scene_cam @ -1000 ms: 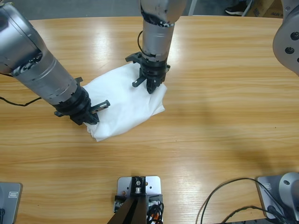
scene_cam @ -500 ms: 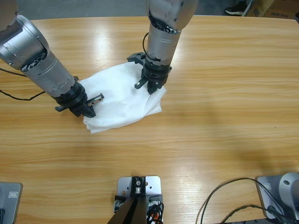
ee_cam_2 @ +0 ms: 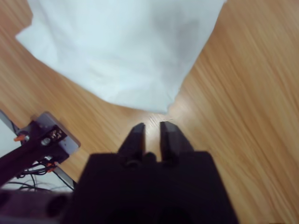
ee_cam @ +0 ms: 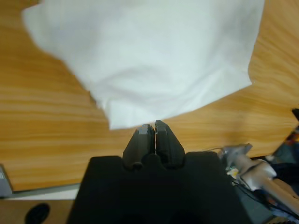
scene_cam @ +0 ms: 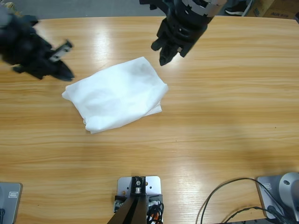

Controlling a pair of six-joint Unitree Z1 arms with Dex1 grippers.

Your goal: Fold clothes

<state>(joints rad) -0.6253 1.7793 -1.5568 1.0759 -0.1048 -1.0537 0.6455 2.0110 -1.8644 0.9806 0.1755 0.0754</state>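
Left tool (ee_cam: 154,128): two black jaws, each a short wedge narrowing to a blunt tip, matte, no markings seen. They meet along a thin pale seam. Behind them is a broad, flat-topped black housing (ee_cam: 149,186) with rounded shoulders, wider than both jaws together. In the high view this tool (scene_cam: 56,65) is a blurred black mass with one pale grey bar at its far side.

Right tool (ee_cam_2: 152,128): the same black wedge jaws with a narrow gap between them, on a similar boxy black body. From the high view it (scene_cam: 163,56) looks angular and ribbed, all black, under a wrist collar (scene_cam: 202,4) with silver-grey segments.
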